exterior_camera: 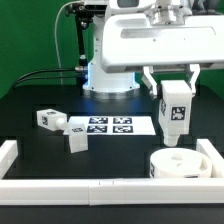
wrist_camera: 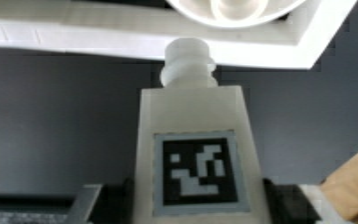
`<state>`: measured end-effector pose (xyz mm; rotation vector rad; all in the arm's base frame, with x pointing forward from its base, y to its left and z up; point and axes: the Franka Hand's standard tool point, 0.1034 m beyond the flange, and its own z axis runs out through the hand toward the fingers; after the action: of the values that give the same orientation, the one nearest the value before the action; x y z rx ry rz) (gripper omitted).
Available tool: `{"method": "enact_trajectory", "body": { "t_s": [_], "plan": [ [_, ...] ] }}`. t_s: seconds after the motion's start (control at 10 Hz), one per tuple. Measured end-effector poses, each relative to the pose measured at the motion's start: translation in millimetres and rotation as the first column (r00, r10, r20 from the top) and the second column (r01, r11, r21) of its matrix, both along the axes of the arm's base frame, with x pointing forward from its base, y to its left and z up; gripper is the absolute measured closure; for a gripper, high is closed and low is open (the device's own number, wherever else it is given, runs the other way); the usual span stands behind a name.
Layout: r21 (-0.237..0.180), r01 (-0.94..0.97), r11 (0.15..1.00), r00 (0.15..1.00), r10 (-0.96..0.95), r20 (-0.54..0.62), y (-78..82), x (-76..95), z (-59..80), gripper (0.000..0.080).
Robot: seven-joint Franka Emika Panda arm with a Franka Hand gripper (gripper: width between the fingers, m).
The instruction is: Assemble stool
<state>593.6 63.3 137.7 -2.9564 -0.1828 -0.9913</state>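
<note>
My gripper (exterior_camera: 173, 88) is shut on a white block leg (exterior_camera: 175, 113) with a black-and-white tag, holding it upright in the air at the exterior view's right. Its rounded peg end points down, just above the white round seat (exterior_camera: 182, 165), which rests in the front right corner. In the wrist view the leg (wrist_camera: 197, 140) fills the middle between my fingers (wrist_camera: 91, 205), and the seat (wrist_camera: 243, 10) shows beyond its peg. Two more tagged legs lie on the black table at the exterior view's left: one (exterior_camera: 51, 119) further back, one (exterior_camera: 76, 139) nearer.
The marker board (exterior_camera: 108, 126) lies flat mid-table. Long white border rails (exterior_camera: 90, 188) run along the front and sides; the right rail (exterior_camera: 210, 155) is close beside the seat. The robot base (exterior_camera: 110, 75) stands at the back.
</note>
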Motion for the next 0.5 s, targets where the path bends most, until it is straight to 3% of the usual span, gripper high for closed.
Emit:
{"method": "enact_trajectory", "body": {
  "t_s": [0.1, 0.5],
  "plan": [
    [-0.005, -0.001, 1.0, 1.0, 0.001, -0.01, -2.1, -2.1, -11.6, 0.0466],
    [0.017, -0.003, 1.0, 0.998, 0.004, -0.06, 19.1, -9.5, -28.4, 0.0466]
  ]
}}
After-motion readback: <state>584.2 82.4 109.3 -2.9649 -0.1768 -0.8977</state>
